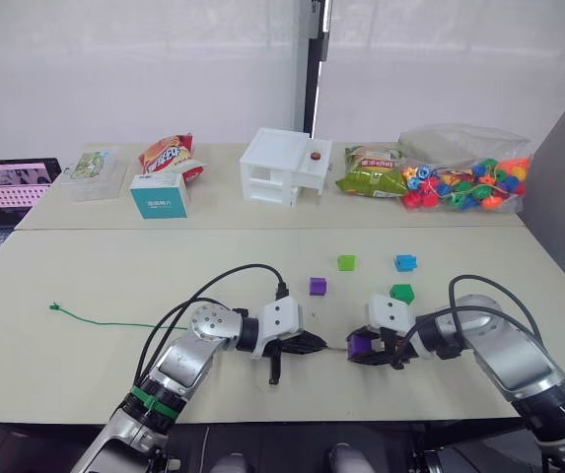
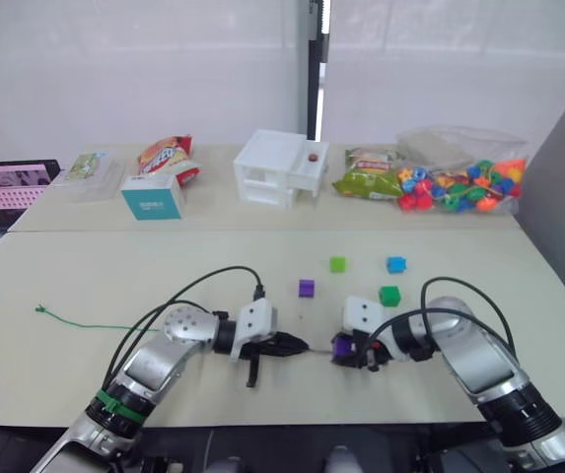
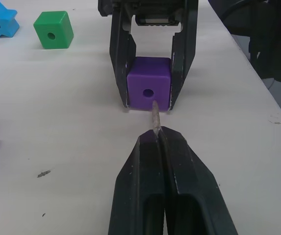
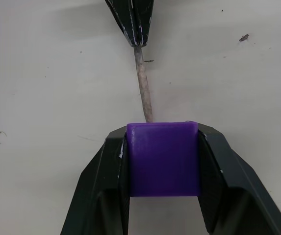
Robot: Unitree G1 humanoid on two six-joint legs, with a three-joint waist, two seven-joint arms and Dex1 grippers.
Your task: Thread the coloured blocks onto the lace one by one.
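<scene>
My right gripper (image 1: 363,348) is shut on a purple block (image 4: 163,159) low over the table, the block's hole (image 3: 148,92) facing my left gripper (image 1: 309,345). That gripper is shut on the grey needle tip (image 3: 155,115) of the lace. The tip reaches the block's face just beside the hole; whether it has gone in is hard to tell. The green lace (image 1: 105,322) trails left across the table. Loose behind lie a second purple block (image 1: 317,286), a light green block (image 1: 346,262), a blue block (image 1: 405,262) and a dark green block (image 1: 401,293).
On the far table stand a white box (image 1: 284,166), snack bags (image 1: 170,154), a teal tissue box (image 1: 159,194) and a clear bag of rounded beads (image 1: 464,182). A laptop (image 1: 11,187) sits at the far left. The table's front edge is close under both arms.
</scene>
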